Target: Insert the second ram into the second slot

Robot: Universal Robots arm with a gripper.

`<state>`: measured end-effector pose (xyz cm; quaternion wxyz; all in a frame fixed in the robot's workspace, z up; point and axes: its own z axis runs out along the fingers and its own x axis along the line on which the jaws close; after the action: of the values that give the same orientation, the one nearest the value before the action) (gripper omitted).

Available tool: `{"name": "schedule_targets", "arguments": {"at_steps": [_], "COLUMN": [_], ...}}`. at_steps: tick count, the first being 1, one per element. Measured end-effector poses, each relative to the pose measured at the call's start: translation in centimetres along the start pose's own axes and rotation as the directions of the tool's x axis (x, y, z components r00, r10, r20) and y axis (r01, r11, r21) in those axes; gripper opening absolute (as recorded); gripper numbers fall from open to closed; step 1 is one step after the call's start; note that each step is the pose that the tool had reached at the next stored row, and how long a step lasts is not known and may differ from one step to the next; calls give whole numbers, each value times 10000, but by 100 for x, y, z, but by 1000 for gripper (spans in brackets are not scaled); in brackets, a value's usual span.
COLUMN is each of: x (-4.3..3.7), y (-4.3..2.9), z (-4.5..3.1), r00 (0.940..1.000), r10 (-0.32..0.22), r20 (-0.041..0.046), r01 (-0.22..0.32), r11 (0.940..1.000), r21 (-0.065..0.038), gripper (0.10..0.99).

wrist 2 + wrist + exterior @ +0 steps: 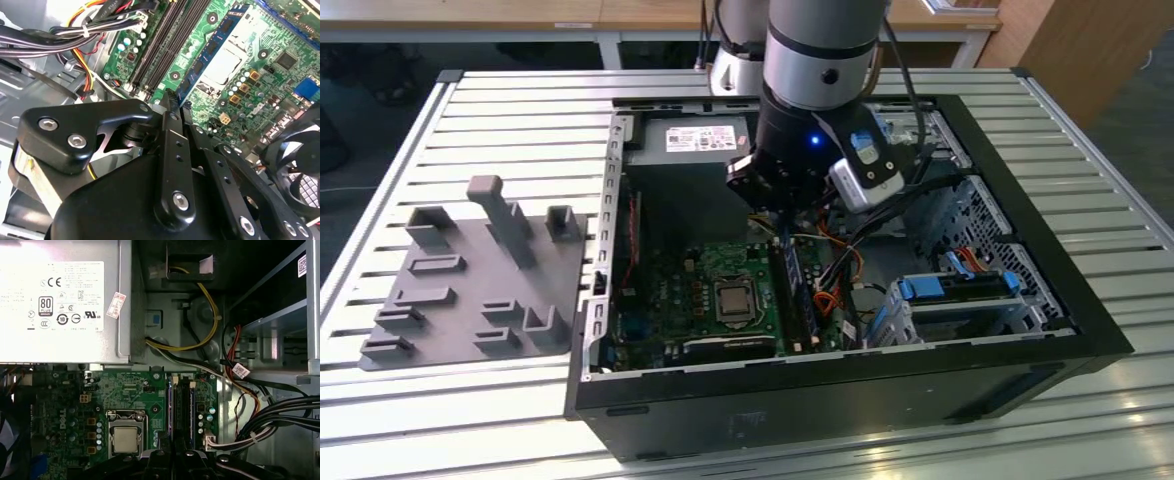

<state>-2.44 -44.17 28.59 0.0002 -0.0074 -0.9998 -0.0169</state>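
The ram [214, 49] stands on edge in the slot row just beside the processor socket [225, 66], on the side nearest it. In the second wrist view the gripper [174, 100] sits at the strip's near end. Whether the jaws are clamped on the strip or free of it cannot be determined. The strip is judged light, thin and stiff, but brittle under bending or twisting. Hold it across its flat faces near the upper edge, clear of the contact edge and the chips.
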Motion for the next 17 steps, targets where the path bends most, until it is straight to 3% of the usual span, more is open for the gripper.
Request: {"name": "schedule_targets", "arguments": {"at_steps": [17], "x": [-7], "y": [-1], "z": [47], "r00": [10000], "r10": [-1], "r20": [1], "r01": [1], "r11": [10000], "r21": [-4], "gripper": [141]}}
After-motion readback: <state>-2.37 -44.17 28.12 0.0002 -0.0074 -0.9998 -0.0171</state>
